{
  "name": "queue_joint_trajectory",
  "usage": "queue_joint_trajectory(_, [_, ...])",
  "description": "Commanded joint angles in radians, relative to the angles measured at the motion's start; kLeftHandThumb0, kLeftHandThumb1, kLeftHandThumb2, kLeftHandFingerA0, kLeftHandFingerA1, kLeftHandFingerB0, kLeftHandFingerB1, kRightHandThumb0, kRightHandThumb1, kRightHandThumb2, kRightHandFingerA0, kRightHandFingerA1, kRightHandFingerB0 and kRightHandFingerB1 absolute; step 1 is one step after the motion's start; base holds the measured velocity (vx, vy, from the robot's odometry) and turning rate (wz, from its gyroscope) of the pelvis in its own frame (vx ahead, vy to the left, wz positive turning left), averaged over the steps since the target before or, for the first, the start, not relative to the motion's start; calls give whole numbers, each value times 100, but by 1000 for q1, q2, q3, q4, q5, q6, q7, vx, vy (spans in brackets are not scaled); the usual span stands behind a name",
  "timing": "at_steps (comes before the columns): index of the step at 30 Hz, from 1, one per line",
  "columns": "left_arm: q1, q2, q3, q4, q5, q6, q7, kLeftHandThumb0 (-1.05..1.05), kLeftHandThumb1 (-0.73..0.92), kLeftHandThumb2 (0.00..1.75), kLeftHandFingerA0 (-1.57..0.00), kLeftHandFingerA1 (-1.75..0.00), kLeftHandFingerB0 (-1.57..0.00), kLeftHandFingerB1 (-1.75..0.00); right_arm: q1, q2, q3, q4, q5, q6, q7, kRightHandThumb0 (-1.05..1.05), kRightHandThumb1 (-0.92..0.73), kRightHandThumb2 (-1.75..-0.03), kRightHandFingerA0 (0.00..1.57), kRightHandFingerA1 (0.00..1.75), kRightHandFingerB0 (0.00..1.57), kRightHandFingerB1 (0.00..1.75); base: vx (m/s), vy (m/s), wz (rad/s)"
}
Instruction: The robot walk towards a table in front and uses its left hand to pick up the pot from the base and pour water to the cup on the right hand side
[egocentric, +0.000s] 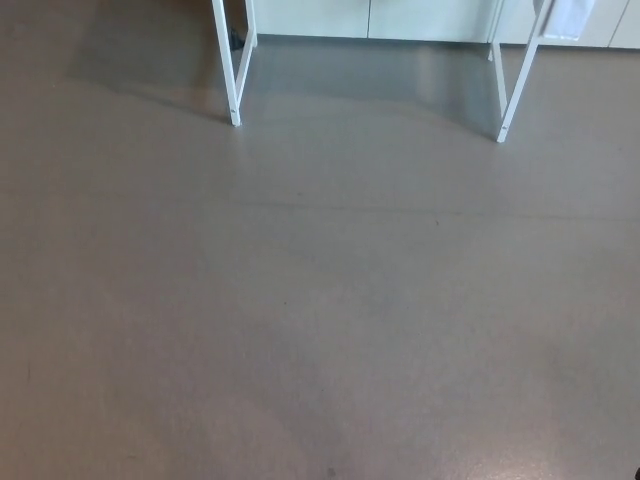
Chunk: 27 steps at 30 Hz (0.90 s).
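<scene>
Neither robot hand of mine showed in the head view, so I could not tell how far either was open or whether it held anything; I judged both empty only because the pick-up had plainly not begun. Going left to right across what I did see: the left table leg (233, 85) stood on the grey floor (320, 320), then a stretch of bare floor in shadow under the table, then the right table leg (508, 105), with a scrap of white cloth or paper (570, 18) hanging above it at the top edge. Pale cabinet fronts (370, 18) ran behind.

The pot, its base and the cup were out of sight, since the tabletop lay above the frame. As I judged it, they sat ahead of and higher than both hands, well apart from them. Which hand was nearer I could not say. The walk forward came first, squarely between the two legs.
</scene>
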<state>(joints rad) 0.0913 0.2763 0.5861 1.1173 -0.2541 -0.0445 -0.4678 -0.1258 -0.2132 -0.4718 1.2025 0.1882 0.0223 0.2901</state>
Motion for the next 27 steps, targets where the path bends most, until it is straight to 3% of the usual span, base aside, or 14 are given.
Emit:
queue_joint_trajectory(1, [17,20,-16,6,-24,-43,-38,3,49,53,-46,-40,-36,-35,5,-21,17,12,11,-25,19,-25,-14,-86,51,75,30,64,128,-18,-9])
queue_joint_trajectory(4, [21,21,-24,14,-25,-50,-43,-2,56,55,-45,-40,-34,-35,11,-26,34,17,5,-34,33,-30,-15,-86,53,76,28,63,-20,-4,-2])
queue_joint_trajectory(11, [41,24,-34,38,-20,-74,-36,2,49,53,-52,-41,-36,-35,33,-25,54,20,10,-43,43,-28,-17,-87,56,77,29,64,-23,85,-2])
queue_joint_trajectory(19, [61,18,-39,50,-29,-91,-36,0,49,53,-54,-42,-38,-37,47,-23,64,29,19,-52,59,-25,-13,-87,52,77,32,66,115,328,-5])
queue_joint_trajectory(27, [66,19,-48,55,-32,-91,-29,1,50,54,-49,-41,-40,-37,49,-28,81,34,12,-58,62,-31,-15,-88,58,79,32,66,157,29,5])
